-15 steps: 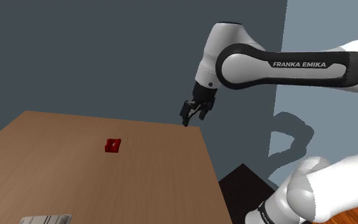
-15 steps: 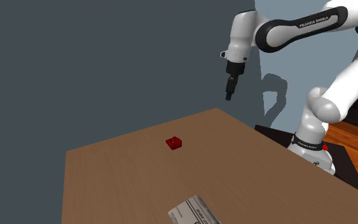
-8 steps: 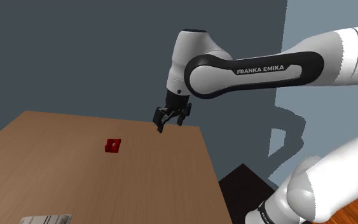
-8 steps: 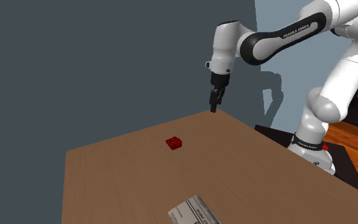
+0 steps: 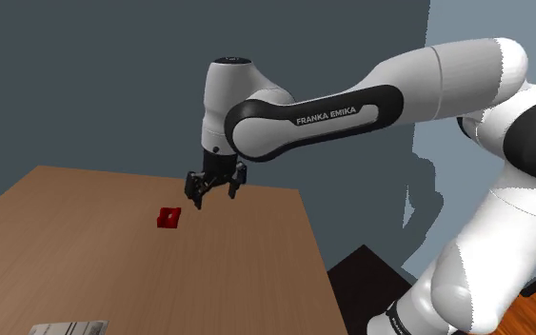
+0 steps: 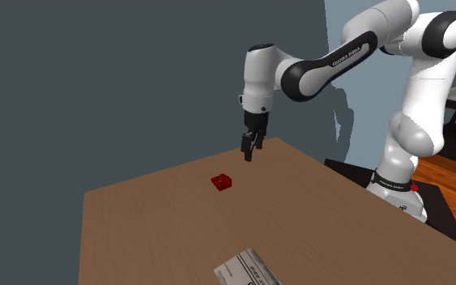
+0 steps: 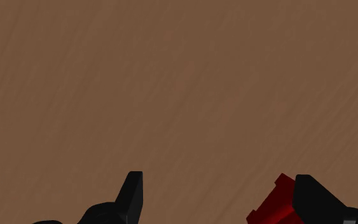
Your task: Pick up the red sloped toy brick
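The red sloped toy brick (image 5: 168,218) lies on the brown wooden table (image 5: 113,266), toward its far side; it also appears in the second exterior view as a small red brick (image 6: 222,182). My black gripper (image 5: 212,195) hangs open above the table, a little to the shoulder view's right of the brick and higher than it. In the second exterior view the gripper (image 6: 249,151) is up and to the right of the brick. In the wrist view the brick (image 7: 274,203) shows beside one finger (image 7: 317,197), inside the gap, with bare table in the rest of it.
A grey-and-white flat box (image 5: 69,328) lies at the table's near edge, seen also in the second exterior view as the box (image 6: 246,269). A dark grey wall (image 5: 113,76) stands behind the table. The table's right edge (image 5: 318,257) drops to a dark floor.
The arm has swung toward the shoulder view's left and lowered, carrying the open gripper from past the table's far right corner to just beside the brick. The brick has not moved.
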`<action>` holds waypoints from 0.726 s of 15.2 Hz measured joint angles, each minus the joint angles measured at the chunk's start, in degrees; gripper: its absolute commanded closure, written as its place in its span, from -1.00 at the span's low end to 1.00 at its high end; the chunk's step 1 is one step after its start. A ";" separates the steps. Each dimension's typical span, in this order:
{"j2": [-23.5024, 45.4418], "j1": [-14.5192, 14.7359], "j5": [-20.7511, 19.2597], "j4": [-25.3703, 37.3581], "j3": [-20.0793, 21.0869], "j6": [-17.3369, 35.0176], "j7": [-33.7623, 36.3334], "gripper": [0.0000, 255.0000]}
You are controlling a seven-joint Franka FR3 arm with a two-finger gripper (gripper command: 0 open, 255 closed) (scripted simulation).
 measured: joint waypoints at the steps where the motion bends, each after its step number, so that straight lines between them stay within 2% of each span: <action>1: 2.64 0.78 -1.47 2.60 0.18 -0.52 1.75 -1.00; 5: 12.39 4.55 -6.60 11.23 -0.10 -1.27 7.54 -1.00; 8: 20.54 8.50 -10.07 20.59 -1.10 -3.72 11.11 -1.00; 11: 24.14 10.13 -11.47 23.80 -1.79 -3.74 12.33 -1.00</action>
